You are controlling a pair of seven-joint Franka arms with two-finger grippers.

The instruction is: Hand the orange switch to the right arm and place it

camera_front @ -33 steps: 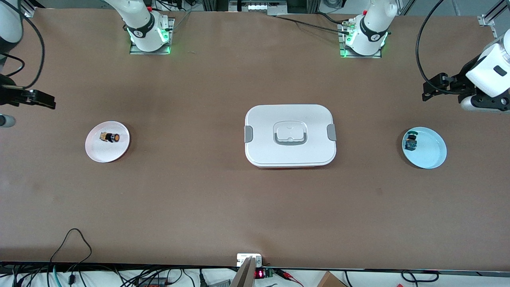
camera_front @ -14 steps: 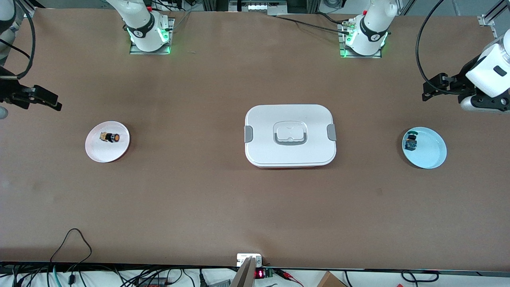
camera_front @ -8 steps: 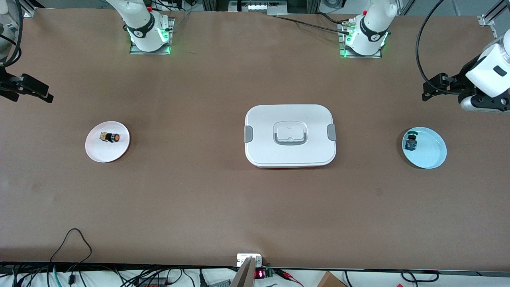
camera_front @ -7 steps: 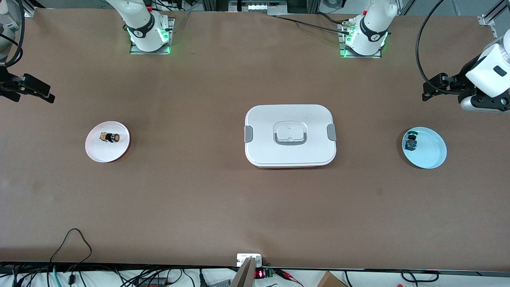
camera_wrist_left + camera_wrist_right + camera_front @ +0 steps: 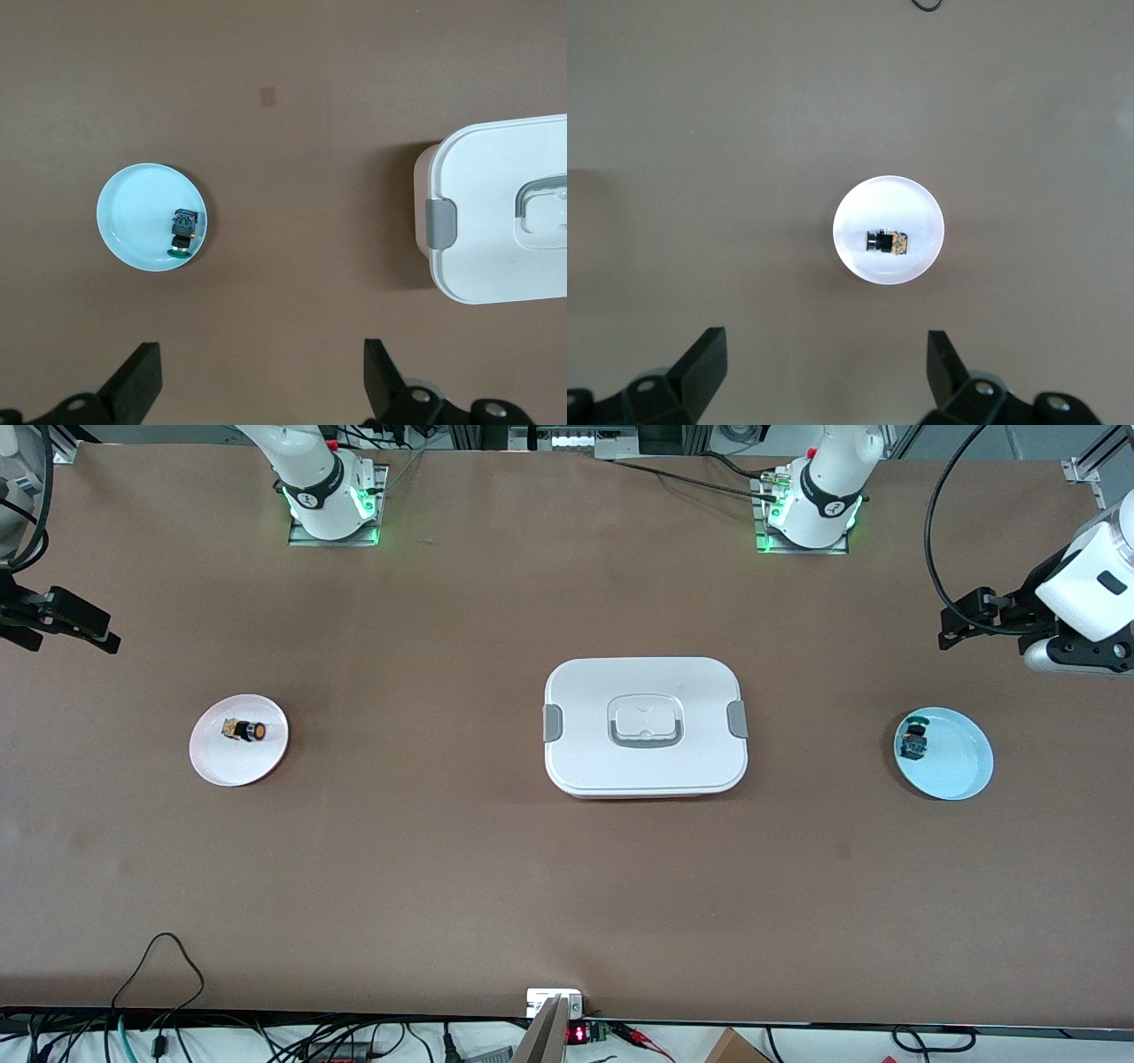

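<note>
The orange switch lies on its side on a small white plate toward the right arm's end of the table. It also shows in the right wrist view, lying on the plate. My right gripper is open and empty, high over the table's edge at that end, apart from the plate; in its own view the fingers stand wide apart. My left gripper is open and empty over the left arm's end of the table, its fingers wide apart in the left wrist view.
A white lidded container with grey clips sits mid-table and shows in the left wrist view. A light-blue plate at the left arm's end holds a blue-bodied switch with a green cap. Cables hang along the table's near edge.
My right gripper has shifted a little toward the robots' bases and the table's end, away from the white plate. The left arm and the orange switch have not moved.
</note>
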